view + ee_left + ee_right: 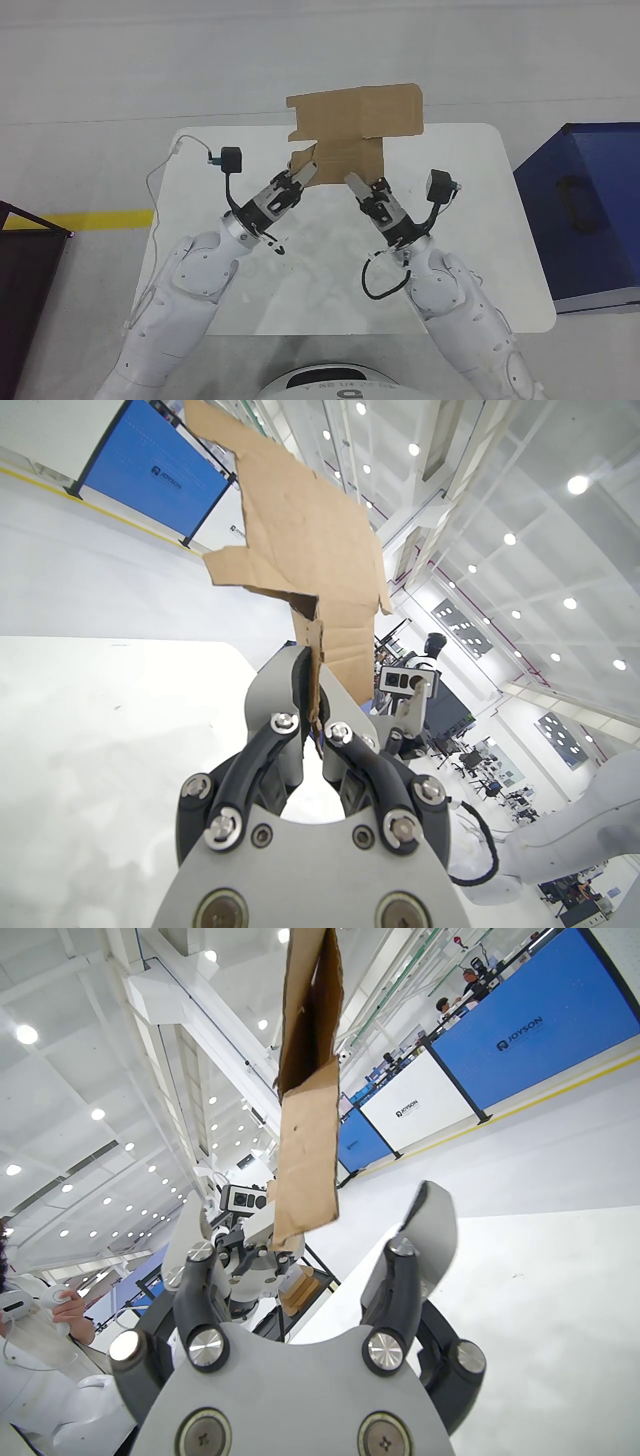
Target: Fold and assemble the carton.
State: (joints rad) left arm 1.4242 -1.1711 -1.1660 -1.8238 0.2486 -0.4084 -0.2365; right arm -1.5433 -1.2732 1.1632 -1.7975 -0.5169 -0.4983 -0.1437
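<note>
Left gripper (pixel 311 680) sits at roughly 7 o'clock of the carton (pixel 355 125), its jaws closed down tight on a ragged near corner flap, with the cardboard pinched edge-on between the pads. The carton is held up off the table (pixel 470 200) at about 12 o'clock from the table's middle, its far part reaching past the far edge. It reads as a mostly collapsed blank: broad brown panels and loose, notched flaps. The right wrist view shows the sleeve parted only a little, with a narrow hollow between two walls. Right gripper (pixel 365 187) is at about 5 o'clock of the carton, fingers spread wide and clasping nothing. A near flap hangs in line with the gap, but whether it touches either finger cannot be told. Judged progress is early. The blank is lifted and secured on one side, but no body is squared up, no flaps are folded in, and no bottom is closed. Opening the sleeve and tucking the flaps both remain.
</note>
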